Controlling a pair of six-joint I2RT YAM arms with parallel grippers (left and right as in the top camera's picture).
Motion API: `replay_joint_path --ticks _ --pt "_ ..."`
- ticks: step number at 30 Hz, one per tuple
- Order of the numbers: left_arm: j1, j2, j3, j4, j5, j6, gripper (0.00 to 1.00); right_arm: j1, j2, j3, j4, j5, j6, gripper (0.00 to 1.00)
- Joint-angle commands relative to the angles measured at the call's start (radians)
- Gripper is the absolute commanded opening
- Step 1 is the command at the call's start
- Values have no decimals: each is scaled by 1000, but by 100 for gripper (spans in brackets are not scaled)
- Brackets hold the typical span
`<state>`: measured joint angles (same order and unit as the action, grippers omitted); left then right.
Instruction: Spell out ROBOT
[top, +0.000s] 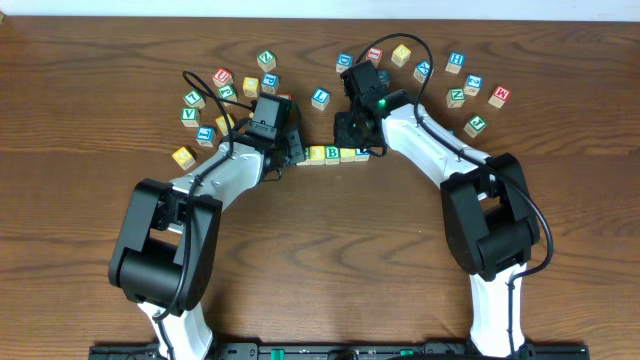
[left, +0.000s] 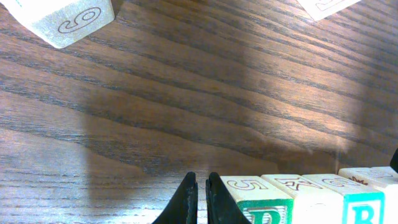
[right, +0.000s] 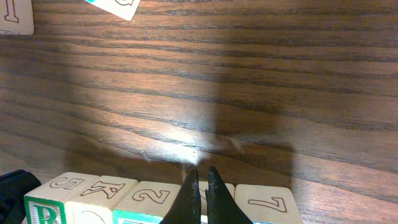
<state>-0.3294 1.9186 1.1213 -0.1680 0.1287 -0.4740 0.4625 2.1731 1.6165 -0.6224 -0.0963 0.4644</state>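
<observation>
The ROBOT cubes stand in a tight row (top: 333, 154) at the table's middle. In the left wrist view the green R cube (left: 264, 202) is the row's left end, with the B cube (left: 364, 208) further right. My left gripper (left: 201, 186) is shut with nothing in it, and its right finger rests against the R cube's left side. In the right wrist view the row runs along the bottom, from the R cube (right: 46, 202) to the cube marked 7 (right: 267, 202). My right gripper (right: 200, 180) is shut and empty over the row, hiding one cube behind its fingers.
Other letter cubes lie scattered at the back left (top: 222, 88) and back right (top: 470, 85). A yellow cube (top: 183, 156) sits alone at the left. A cube marked 6 (left: 65, 22) lies beyond the left gripper. Both arms flank the row.
</observation>
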Motion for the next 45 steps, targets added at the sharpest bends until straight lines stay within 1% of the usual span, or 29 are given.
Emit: replay_joint_path --ticks 1,25,29,32,36,39,42,45 --pt "3 3 -8 1 -5 -6 7 18 21 13 -7 8 14 1" --pt "3 3 -8 1 -5 -6 8 29 21 13 -13 8 14 1" --pt "3 3 -8 1 -5 -6 7 29 21 13 7 9 13 2" --pt "3 3 -8 1 -5 -6 8 17 16 14 47 11 0 2" --pt "3 3 -8 1 -5 -6 7 -12 -15 20 59 11 -10 1" --pt "3 3 -8 2 -5 -6 7 -36 -51 20 60 10 -18 4" --pt "3 3 -8 2 -5 -6 7 -48 -62 20 41 8 -18 5" --pt "3 3 -8 2 -5 -6 8 -51 -56 17 9 14 -17 4"
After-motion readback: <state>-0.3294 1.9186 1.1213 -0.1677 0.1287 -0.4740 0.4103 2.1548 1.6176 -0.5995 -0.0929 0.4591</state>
